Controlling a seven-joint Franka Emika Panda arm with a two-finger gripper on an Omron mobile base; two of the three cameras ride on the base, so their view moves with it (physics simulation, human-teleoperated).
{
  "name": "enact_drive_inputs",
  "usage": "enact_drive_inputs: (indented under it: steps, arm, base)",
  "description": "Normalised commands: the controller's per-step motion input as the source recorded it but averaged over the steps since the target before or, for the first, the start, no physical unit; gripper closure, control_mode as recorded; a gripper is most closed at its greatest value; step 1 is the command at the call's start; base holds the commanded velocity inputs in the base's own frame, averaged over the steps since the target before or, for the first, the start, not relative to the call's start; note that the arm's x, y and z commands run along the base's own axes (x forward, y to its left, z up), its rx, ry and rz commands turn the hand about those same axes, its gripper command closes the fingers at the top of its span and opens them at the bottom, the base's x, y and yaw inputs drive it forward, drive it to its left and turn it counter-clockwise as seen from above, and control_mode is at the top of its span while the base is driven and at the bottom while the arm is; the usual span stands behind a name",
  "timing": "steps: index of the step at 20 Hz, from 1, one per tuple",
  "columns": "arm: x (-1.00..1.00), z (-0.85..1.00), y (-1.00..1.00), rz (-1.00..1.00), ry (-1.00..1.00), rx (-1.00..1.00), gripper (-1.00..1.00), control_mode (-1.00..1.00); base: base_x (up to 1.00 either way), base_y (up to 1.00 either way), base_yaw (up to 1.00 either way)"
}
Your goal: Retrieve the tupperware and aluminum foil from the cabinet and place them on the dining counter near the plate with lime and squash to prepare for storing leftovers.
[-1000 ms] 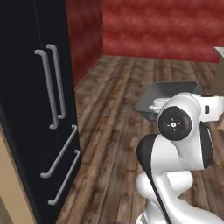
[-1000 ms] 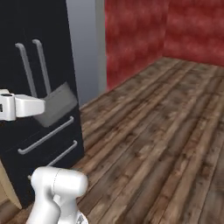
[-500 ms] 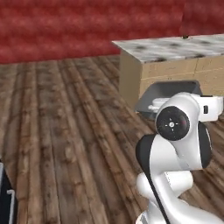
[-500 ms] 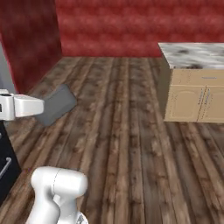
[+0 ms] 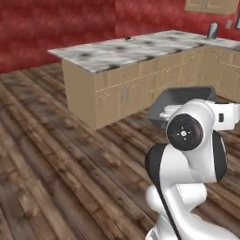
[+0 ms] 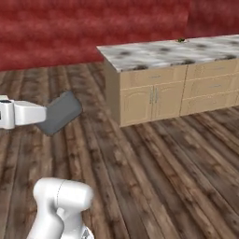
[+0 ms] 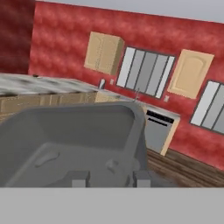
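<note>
We are carrying the dark grey rectangular plastic tupperware tub [image 7: 74,140] in our two-finger gripper [image 7: 106,178], whose small dark finger tips [image 7: 79,179] are pinching the tub's near wall, one at each side of it. In the hand view the tub's low walls and rounded corners are spreading out in front of the fingers, open side toward the camera.

We are taking the long grey-white marbled dining counter [image 5: 126,49] as our landmark. From the left base view the tub [image 5: 180,102] is hanging in the air in front of the counter's tan wooden base, well apart from it, just beyond our white arm's elbow. From the right base view the tub [image 6: 58,112] is sitting tilted at the end of our white forearm, off to the left of the counter [image 6: 172,51] and above the dark wooden plank floor [image 6: 154,168]. A small round pale plate [image 6: 180,40] is resting on the counter's far edge; we cannot make out what it is holding.
</note>
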Motion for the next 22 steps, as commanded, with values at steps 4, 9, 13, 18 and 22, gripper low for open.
enact_drive_inputs:
  steps: [4,9,13,18,22]
  arm:
    - [0.00,0.00,0.00,0.00,0.00,0.00,1.00,1.00]
    - [0.00,0.00,0.00,0.00,0.00,0.00,1.00,1.00]
    - [0.00,0.00,0.00,0.00,0.00,0.00,1.00,1.00]
    - [0.00,0.00,0.00,0.00,0.00,0.00,1.00,1.00]
    - [0.00,0.00,0.00,0.00,0.00,0.00,1.00,1.00]
  base:
    - [1.00,0.57,-0.28]
    - [1.00,0.68,0.03]
    - [1.00,0.49,0.23]
    - [1.00,0.23,0.38]
    - [1.00,0.21,0.42]
